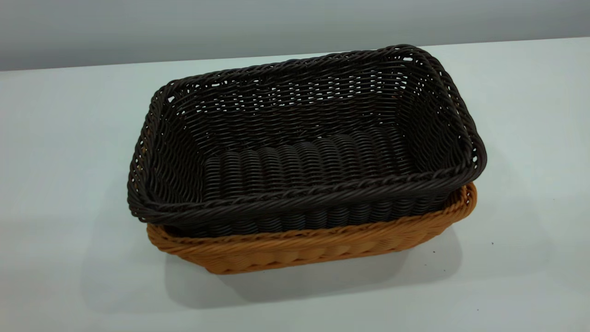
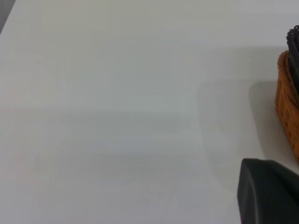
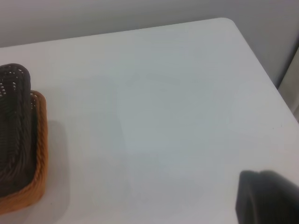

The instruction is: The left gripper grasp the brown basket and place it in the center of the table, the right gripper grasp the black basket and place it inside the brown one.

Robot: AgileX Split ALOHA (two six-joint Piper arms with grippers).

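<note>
Two baskets sit mid-bench, neither showing any label or writing. The one black basket (image 1: 304,138) sits nested inside the one brown basket (image 1: 313,246) on the white bench (image 1: 69,161). I cannot tell how either end effector's fingers stand.

Brown basket (image 1: 318,251) mostly hidden by the black basket (image 1: 299,152) nested in it; only near wall, rim strip and right corner show, its floor and far wall not visible. Left wrist view: both baskets cut off at frame edge, just a sliver of brown wall (image 2: 288,105) and black rim (image 2: 293,44). Left tool (image 2: 268,192): one dark blurred piece at frame corner, fingers indistinguishable. Right tool (image 3: 267,197): same. Neither tool appears in exterior view. Surface (image 1: 69,152) cropped on three sides there.
</note>
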